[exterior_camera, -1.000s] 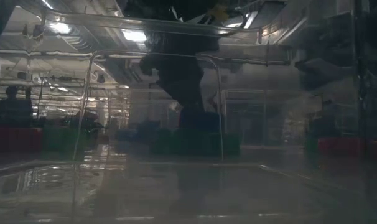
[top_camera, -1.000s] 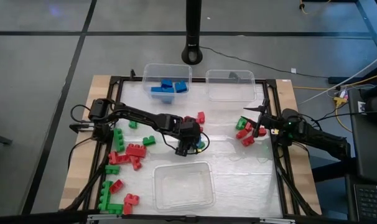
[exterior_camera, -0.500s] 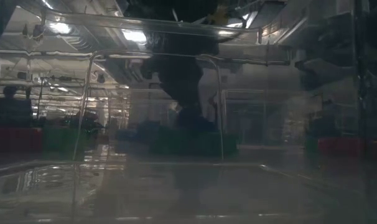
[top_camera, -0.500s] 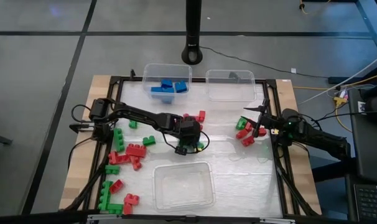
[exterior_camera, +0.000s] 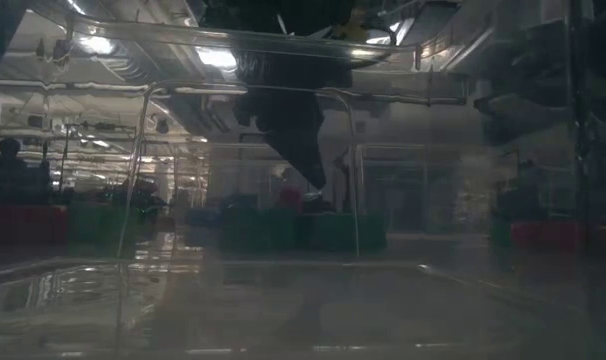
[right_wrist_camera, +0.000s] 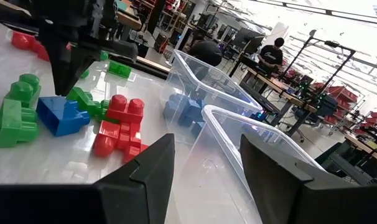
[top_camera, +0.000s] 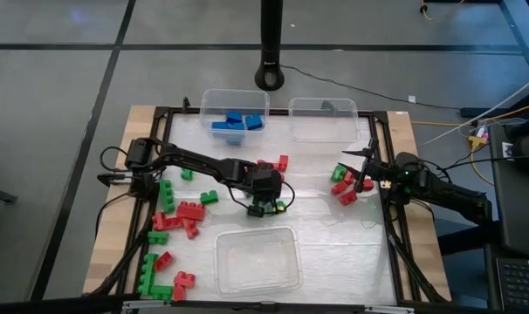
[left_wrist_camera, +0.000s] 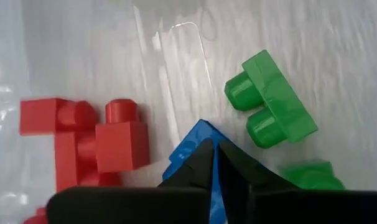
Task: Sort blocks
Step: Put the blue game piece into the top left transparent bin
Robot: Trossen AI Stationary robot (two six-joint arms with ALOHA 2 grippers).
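My left gripper [top_camera: 263,208] stands at the table's middle, slanting down, shut over a blue block [left_wrist_camera: 190,142] that also shows in the right wrist view [right_wrist_camera: 61,117]. Beside it lie a red block [left_wrist_camera: 95,146] and a green block [left_wrist_camera: 270,106]. More red and green blocks [top_camera: 179,214] lie scattered at the left, and some [top_camera: 343,185] at the right. Several blue blocks [top_camera: 237,120] lie in the far left bin [top_camera: 208,98]. My right gripper [top_camera: 360,170] waits level at the right edge, open [right_wrist_camera: 204,180], with nothing between its fingers. My left gripper has its two fingers closed together over the blue block, coming from above and slanting down. One corner of the block [left_wrist_camera: 200,127] sticks out past the fingertips. The block's underside rests on the table [right_wrist_camera: 64,127].
An empty clear bin [top_camera: 324,131] stands at the far edge right of the blue one, and another empty bin [top_camera: 257,279] at the near edge. Bare table lies between my left gripper and the right-hand blocks. People and workbenches show in the room beyond.
My left gripper has shut over the blue block while staying in place. The block has not left the table.
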